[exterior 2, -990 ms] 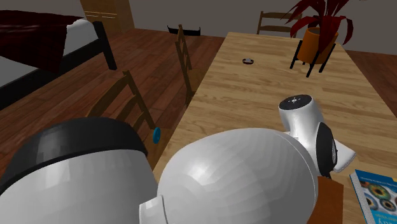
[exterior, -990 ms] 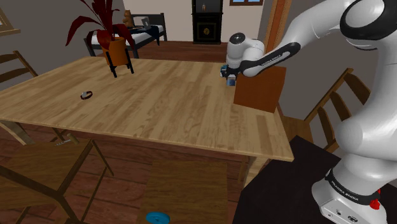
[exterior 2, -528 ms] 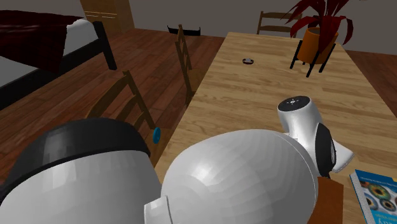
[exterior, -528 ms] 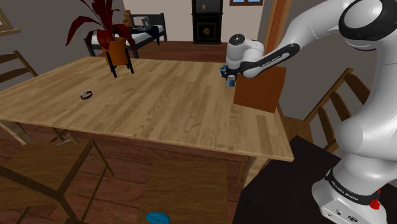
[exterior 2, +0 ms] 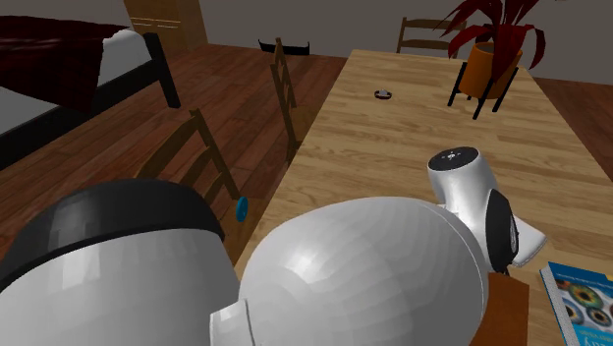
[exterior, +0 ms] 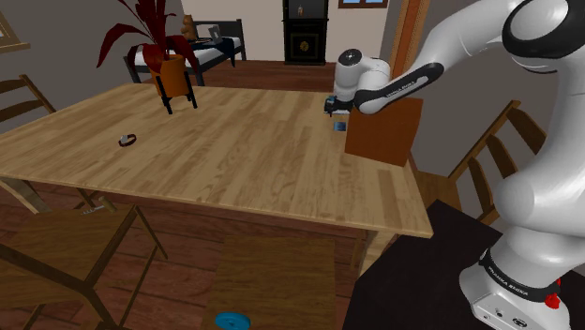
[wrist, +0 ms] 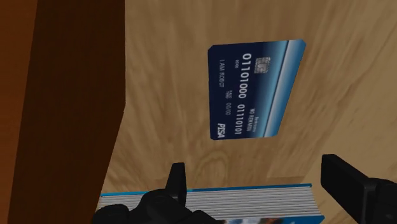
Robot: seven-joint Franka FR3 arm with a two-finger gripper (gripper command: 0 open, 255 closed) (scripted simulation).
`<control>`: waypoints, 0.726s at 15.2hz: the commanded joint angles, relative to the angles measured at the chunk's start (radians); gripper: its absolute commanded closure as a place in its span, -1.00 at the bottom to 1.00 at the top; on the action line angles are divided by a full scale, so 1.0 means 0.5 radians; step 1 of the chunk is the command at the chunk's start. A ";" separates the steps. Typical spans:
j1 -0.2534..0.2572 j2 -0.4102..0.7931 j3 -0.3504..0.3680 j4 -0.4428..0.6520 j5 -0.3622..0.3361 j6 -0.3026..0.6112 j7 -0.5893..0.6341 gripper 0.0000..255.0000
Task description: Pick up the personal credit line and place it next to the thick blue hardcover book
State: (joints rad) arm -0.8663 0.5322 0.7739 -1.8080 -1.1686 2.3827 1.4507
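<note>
I read the gripper (wrist: pixel 253 172) as spread wide: its two black fingers (wrist: pixel 176 181) stand well apart and pinch nothing. The credit card (wrist: pixel 256 89), dark blue with white numerals and a chip, lies flat on the wooden table (exterior: pixel 234 159), out beyond the fingertips and touching neither of them. A strip of bare wood separates the card from the blue hardcover book (wrist: pixel 210 202), whose page edges show close under the gripper. A brown box (wrist: pixel 60 108) stands beside both card and book. In the shoulder view, the gripper hangs over the table right of frame centre and toward the top, close against the brown box. At the upper left of that frame stands a red-leaved plant (exterior: pixel 141 23) in an orange pot (exterior: pixel 172 73). A small dark object (exterior: pixel 127 141) lies on the table at left of centre. In the second exterior view, the book's cover sits in the lower right corner.
</note>
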 commanded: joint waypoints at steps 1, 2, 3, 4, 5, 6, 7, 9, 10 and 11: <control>-0.037 -0.081 0.049 -0.063 0.072 -0.018 -0.028 -1.00; -0.065 -0.145 0.088 -0.099 0.127 -0.028 -0.049 -1.00; -0.088 -0.196 0.118 -0.126 0.173 -0.036 -0.067 -1.00; -0.088 -0.196 0.119 -0.126 0.173 -0.036 -0.067 -1.00; -0.088 -0.196 0.119 -0.126 0.173 -0.036 -0.067 -1.00; -0.088 -0.196 0.119 -0.126 0.173 -0.036 -0.067 -1.00; -0.088 -0.196 0.119 -0.126 0.173 -0.036 -0.067 -1.00; -0.088 -0.196 0.119 -0.126 0.173 -0.036 -0.067 -1.00; -0.088 -0.196 0.119 -0.126 0.173 -0.036 -0.067 -1.00; -0.088 -0.196 0.119 -0.126 0.173 -0.036 -0.067 -1.00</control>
